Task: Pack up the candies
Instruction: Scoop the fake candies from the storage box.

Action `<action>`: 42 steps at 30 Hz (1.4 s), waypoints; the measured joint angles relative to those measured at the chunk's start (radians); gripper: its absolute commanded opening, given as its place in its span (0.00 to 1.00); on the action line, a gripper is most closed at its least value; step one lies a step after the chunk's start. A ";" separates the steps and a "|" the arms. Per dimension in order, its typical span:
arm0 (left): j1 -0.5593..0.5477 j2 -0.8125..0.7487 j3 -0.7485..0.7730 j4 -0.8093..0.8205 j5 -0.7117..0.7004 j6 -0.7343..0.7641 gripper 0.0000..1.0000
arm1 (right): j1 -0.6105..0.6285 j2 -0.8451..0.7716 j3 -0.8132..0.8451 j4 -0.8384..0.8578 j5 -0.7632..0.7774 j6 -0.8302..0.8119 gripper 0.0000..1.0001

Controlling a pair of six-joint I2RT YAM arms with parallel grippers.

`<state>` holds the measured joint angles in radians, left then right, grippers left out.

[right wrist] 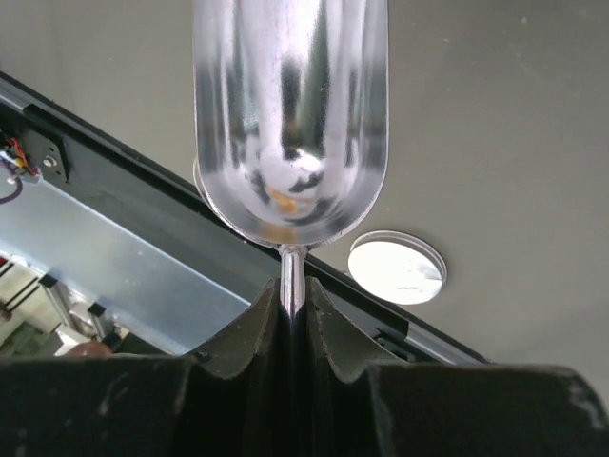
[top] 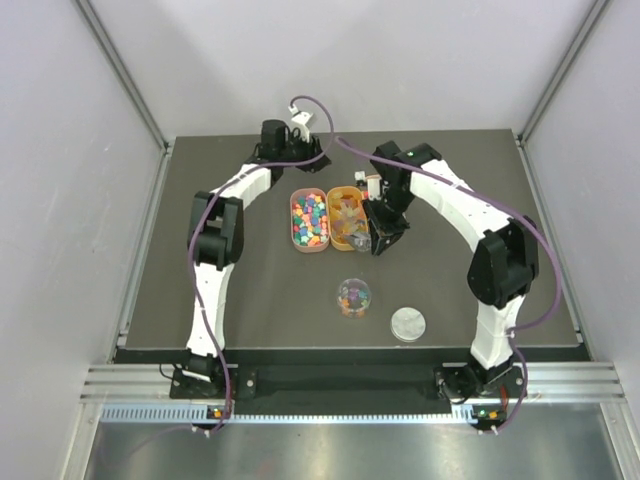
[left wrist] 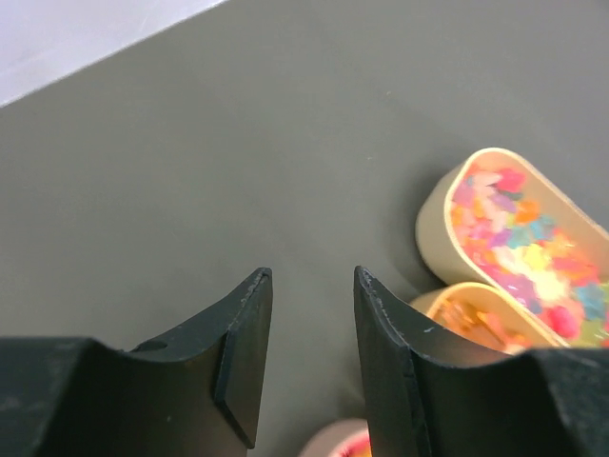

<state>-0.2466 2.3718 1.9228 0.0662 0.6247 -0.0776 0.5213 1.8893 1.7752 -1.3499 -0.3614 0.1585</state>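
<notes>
Dark table (top: 250,300) — a pink and an orange tray (top: 327,222) just left of the right gripper (top: 384,236); jar (top: 339,298) and lid (top: 407,323) lie behind it.

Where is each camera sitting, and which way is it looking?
Top view: high above and behind the arms, looking down at the table, both arms and the candies.
Left wrist: on the left arm, looking across the table past its open left tool toward the trays.
Right wrist: on the right arm, facing the table's near edge; its right tool pinches a silver scoop.
Shared: top and right wrist views both show the round lid.
</notes>
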 measured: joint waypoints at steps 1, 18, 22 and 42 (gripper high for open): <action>-0.003 0.016 0.008 0.008 -0.003 0.000 0.45 | 0.000 0.012 0.006 0.000 -0.011 0.002 0.00; -0.081 0.107 0.038 0.097 -0.011 0.001 0.44 | 0.000 0.158 0.077 0.005 -0.055 0.012 0.00; -0.092 0.107 0.021 0.129 -0.004 -0.002 0.42 | 0.000 0.176 0.094 0.004 -0.048 0.018 0.00; -0.098 0.090 -0.087 0.158 0.018 -0.037 0.27 | 0.026 0.243 0.178 0.003 0.068 0.021 0.00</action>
<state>-0.3447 2.4619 1.8355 0.2245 0.6430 -0.1143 0.5472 2.1326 1.9533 -1.3464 -0.2935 0.1799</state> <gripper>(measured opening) 0.283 0.123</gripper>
